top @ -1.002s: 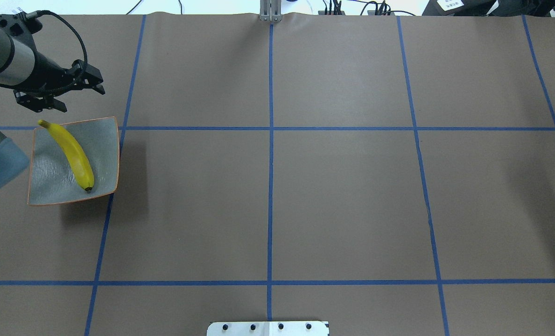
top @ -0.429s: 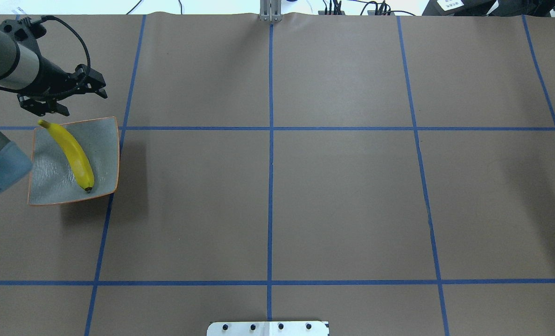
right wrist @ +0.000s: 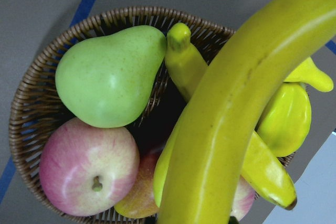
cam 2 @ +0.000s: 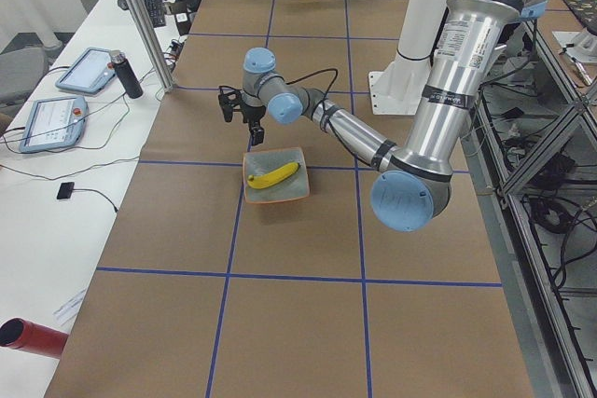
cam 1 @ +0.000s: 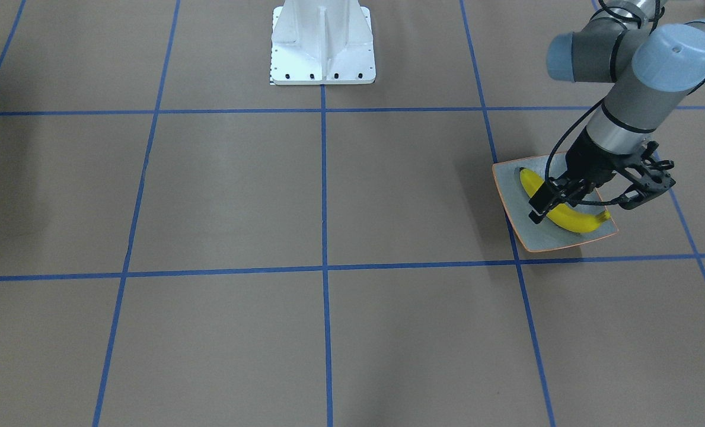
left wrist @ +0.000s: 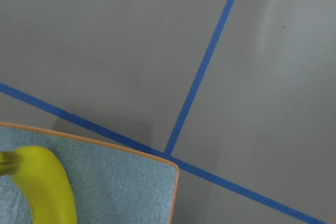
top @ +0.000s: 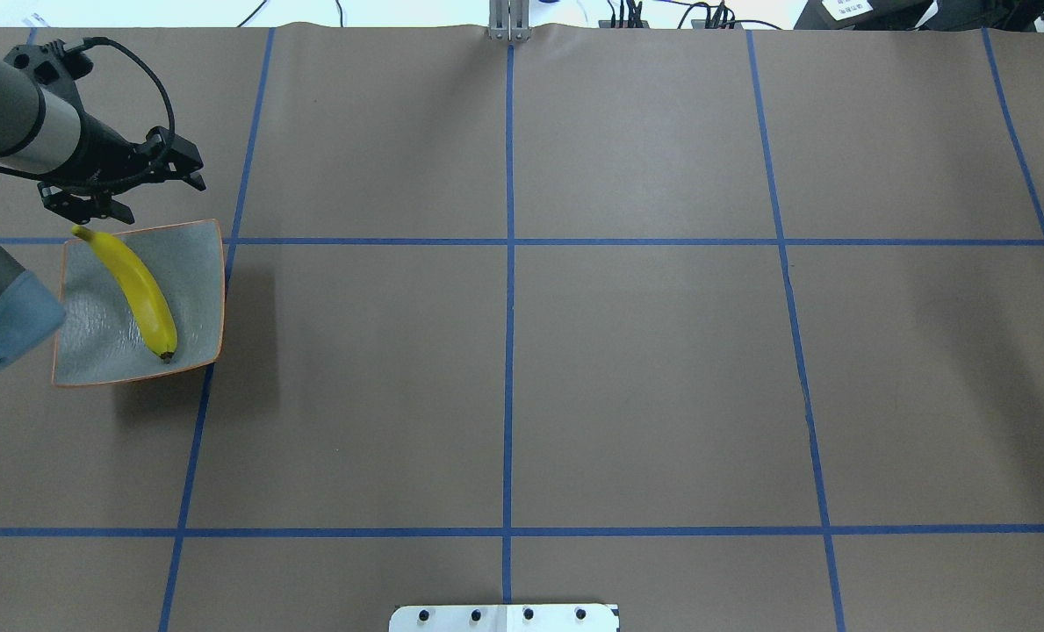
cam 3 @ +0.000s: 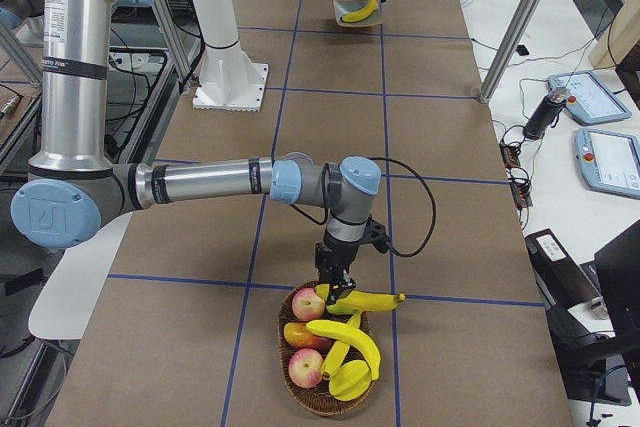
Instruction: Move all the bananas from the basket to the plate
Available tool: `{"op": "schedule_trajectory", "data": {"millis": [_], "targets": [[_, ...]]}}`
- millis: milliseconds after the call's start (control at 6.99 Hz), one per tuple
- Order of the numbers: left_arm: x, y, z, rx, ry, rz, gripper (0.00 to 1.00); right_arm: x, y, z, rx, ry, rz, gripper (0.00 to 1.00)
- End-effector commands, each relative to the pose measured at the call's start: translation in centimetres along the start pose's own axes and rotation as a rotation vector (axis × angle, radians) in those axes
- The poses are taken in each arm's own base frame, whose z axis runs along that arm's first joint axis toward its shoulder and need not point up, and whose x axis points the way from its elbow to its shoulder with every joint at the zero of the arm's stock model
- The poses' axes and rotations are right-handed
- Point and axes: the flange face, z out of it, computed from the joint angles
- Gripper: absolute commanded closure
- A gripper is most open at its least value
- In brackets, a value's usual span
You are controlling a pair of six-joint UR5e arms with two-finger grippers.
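Observation:
One yellow banana (top: 140, 294) lies across the grey-blue plate (top: 197, 263) at the table's left end; both also show in the front view, the banana (cam 1: 571, 220) on the plate (cam 1: 542, 237). My left gripper (top: 126, 186) is open and empty, above the plate's far edge. Its wrist view shows the plate corner (left wrist: 121, 192) and the banana's end (left wrist: 50, 182). My right gripper (cam 3: 335, 295) is over the wicker basket (cam 3: 320, 402). A banana (right wrist: 236, 114) hangs close under its wrist camera, lifted above the basket (right wrist: 31, 108). More bananas (cam 3: 350, 342) lie in the basket.
Apples (cam 3: 308, 304) and a green pear (right wrist: 110, 74) share the basket. The white robot base (cam 1: 322, 41) stands at mid-table. A metal post (cam 2: 140, 16) and tablets (cam 2: 79, 67) are at the operators' side.
My left gripper is still over the plate's far edge and stays open. The plate and its banana have not moved.

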Motion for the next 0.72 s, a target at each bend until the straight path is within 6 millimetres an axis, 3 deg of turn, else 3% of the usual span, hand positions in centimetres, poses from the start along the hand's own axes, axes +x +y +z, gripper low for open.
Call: {"op": "schedule_trajectory", "data": {"millis": [0,286,429,572], "targets": [[0.6,0.2,0.0,-0.002,0.007,0.004,0.0,-0.5,-3.3,-6.0,0.092,-0.057,0.082,1.0],[2.5,0.3,-0.9,0.005,0.036,0.019,0.0,-2.0,-7.6,-11.1,0.195,-0.152,0.149,1.0],[3.3,0.2,-1.1,0.007,0.045,0.021,0.0,-4.6,-10.4,-14.1,0.245,-0.228,0.192,1.0],[4.4,0.2,-1.7,0.009,0.061,0.027,0.0,-9.4,-14.2,-16.8,0.266,-0.291,0.167,1.0]]}}
